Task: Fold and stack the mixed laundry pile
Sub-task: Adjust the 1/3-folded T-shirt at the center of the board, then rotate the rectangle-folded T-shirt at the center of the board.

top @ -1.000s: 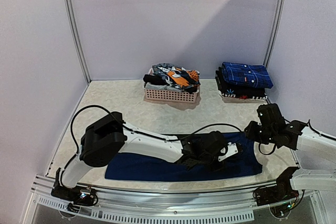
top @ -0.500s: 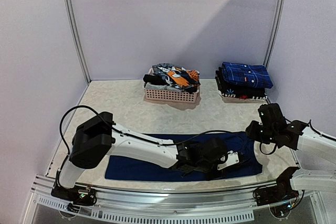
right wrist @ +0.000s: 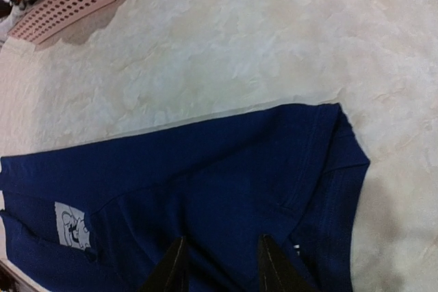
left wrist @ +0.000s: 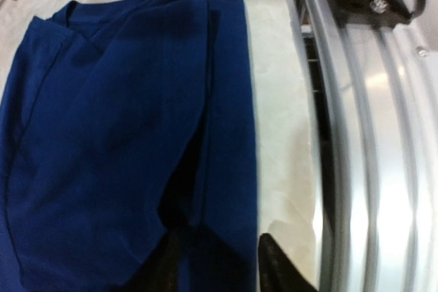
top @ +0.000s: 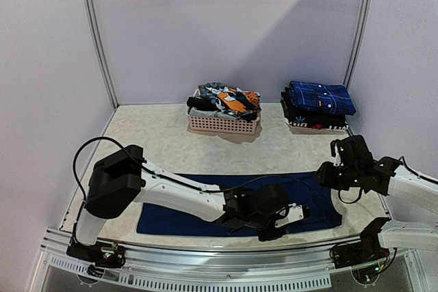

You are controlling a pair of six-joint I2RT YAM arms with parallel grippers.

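1. Your pale marbled tabletop (top: 157, 135) carried one flat navy fabric T-shirt (top: 164, 220) at the front.
2. Your left gripper (left wrist: 215, 247) and right gripper (right wrist: 222, 241) both stood spread over it.
3. One pink slatted plastic basket (top: 222, 125) held the mixed laundry pile (top: 229, 98).

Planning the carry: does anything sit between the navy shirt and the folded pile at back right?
Nothing visible: bare table separates the navy shirt from the folded pile; the pink basket sits left of that path.
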